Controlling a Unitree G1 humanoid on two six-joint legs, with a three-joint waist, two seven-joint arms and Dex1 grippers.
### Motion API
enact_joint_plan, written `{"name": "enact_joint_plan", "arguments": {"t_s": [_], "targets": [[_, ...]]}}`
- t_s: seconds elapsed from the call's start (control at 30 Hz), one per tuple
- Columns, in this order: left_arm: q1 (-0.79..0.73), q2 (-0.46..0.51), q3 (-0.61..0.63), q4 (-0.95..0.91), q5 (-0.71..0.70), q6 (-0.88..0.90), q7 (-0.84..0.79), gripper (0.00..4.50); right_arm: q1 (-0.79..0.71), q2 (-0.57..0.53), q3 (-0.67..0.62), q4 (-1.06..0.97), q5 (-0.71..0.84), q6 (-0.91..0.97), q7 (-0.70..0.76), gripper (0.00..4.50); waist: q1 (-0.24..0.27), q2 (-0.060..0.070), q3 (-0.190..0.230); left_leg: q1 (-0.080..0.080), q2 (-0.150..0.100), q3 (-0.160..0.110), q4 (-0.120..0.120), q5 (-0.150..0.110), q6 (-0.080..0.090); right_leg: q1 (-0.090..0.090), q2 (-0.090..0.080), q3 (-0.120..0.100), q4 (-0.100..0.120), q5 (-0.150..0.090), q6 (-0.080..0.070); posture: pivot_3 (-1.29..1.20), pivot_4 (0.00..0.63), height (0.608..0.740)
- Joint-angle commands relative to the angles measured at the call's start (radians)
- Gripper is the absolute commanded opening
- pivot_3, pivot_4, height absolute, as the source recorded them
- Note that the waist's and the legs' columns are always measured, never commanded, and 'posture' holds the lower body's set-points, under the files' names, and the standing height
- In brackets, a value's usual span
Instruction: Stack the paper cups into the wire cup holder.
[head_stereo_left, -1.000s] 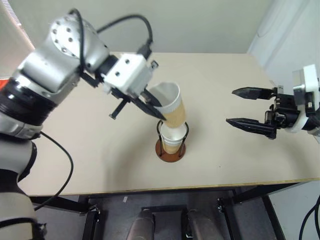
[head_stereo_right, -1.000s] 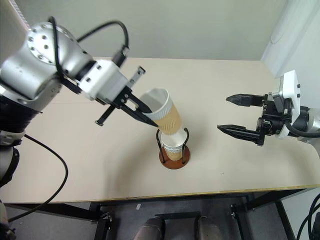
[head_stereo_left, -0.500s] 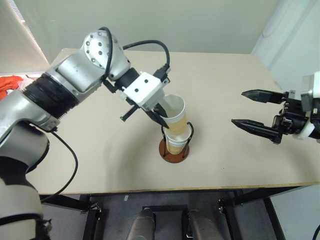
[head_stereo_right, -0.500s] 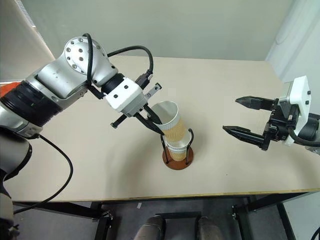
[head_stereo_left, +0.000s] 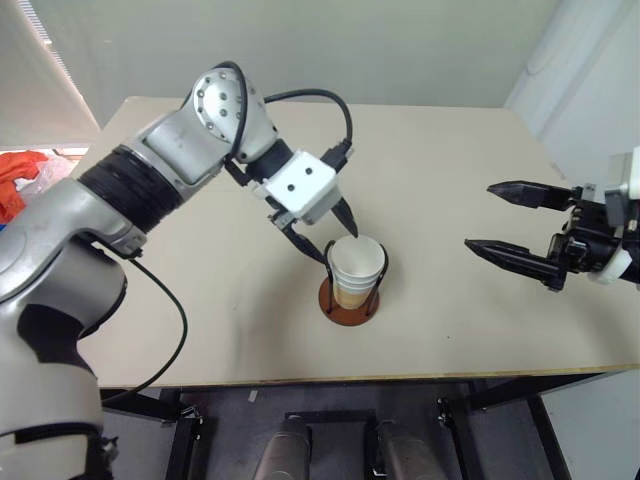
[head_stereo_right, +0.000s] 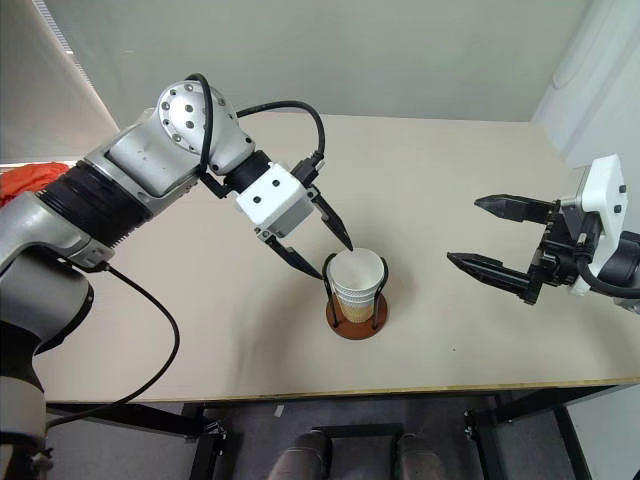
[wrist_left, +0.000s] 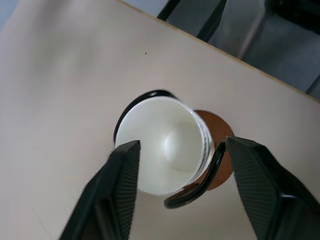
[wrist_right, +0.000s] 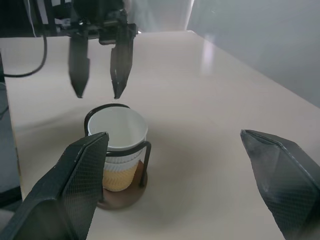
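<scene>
With paper cups (head_stereo_right: 357, 283) nested upright in wire cup holder (head_stereo_right: 356, 318), left tool (head_stereo_right: 327, 253) hovers above, fingers apart, empty; right tool (head_stereo_right: 486, 236) spread wide.

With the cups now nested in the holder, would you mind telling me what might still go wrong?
The left hand hangs open just above the paper cups; a careless retreat might clip the rim and tip the wire cup holder. The top cup may not be fully seated. The open right hand waits well clear.

You see a pale beige table (head_stereo_left: 200, 300) with the wire cup holder (head_stereo_left: 350, 300) standing on it at lower centre of the frame, paper cups (head_stereo_left: 356, 265) nested inside.
</scene>
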Motion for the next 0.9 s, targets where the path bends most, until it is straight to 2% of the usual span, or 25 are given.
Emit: {"name": "enact_joint_plan", "arguments": {"t_s": [0.03,0.2,0.37,0.5,0.57,0.6,0.73,0.9], "targets": [[0.013,0.041,0.098,-0.017,-0.023,0.049,-0.042,2.95,-0.038,-0.021,0.034,0.014,-0.001,-0.032,0.036,4.50,-0.001,0.000,0.000,0.000,0.000,0.000,0.000,0.000,0.000,0.000,0.000,0.000,0.000,0.000,0.000,0.00,0.150,0.740],[0.135,0.160,0.291,-0.061,-0.075,0.239,-0.042,2.95,-0.087,-0.033,0.119,0.115,-0.056,-0.075,0.108,4.50,-0.010,0.001,0.000,0.000,0.001,0.001,0.000,0.000,0.000,0.000,0.001,0.000,0.000,0.000,0.000,0.00,0.150,0.740],[0.385,0.307,0.528,-0.233,-0.139,0.503,-0.029,2.95,-0.178,-0.025,0.199,0.273,-0.112,-0.140,0.211,4.50,-0.019,0.003,-0.001,0.002,0.001,0.002,0.000,0.001,0.000,-0.001,0.001,0.001,0.001,-0.001,0.000,0.00,0.150,0.740],[0.711,0.465,0.765,-0.274,-0.225,0.684,0.055,2.95,-0.222,-0.037,0.233,0.397,-0.126,-0.167,0.332,4.50,-0.021,0.004,-0.001,0.002,0.002,0.001,-0.001,0.002,0.000,-0.003,0.001,0.001,0.003,-0.001,-0.003,0.00,0.150,0.740],[0.881,0.503,0.894,-0.289,-0.262,0.736,0.088,2.95,-0.233,-0.051,0.249,0.448,-0.154,-0.191,0.378,4.50,-0.021,0.004,-0.001,0.003,0.002,0.001,-0.003,0.003,-0.002,-0.003,0.001,0.000,0.004,-0.004,-0.008,0.00,0.150,0.740],[0.961,0.514,0.962,-0.301,-0.275,0.756,0.106,2.95,-0.242,-0.054,0.254,0.473,-0.166,-0.201,0.395,4.50,-0.019,0.004,-0.001,0.004,0.002,0.001,-0.004,0.003,-0.002,-0.003,0.001,0.000,0.005,-0.008,-0.015,0.00,0.150,0.740],[1.264,0.494,1.274,-0.362,-0.307,0.839,0.172,2.95,-0.302,-0.052,0.278,0.582,-0.216,-0.234,0.439,4.50,-0.021,0.004,-0.001,0.008,0.003,0.002,-0.006,0.002,-0.002,-0.002,0.001,0.000,0.008,-0.011,-0.020,0.00,0.150,0.740],[1.420,0.426,1.476,-0.461,-0.290,0.904,0.230,2.95,-0.367,-0.018,0.324,0.659,-0.263,-0.260,0.473,4.50,-0.021,0.003,-0.002,0.014,0.002,0.003,-0.007,0.001,-0.004,0.000,0.001,0.000,0.015,-0.014,-0.027,0.00,0.150,0.740]]}}
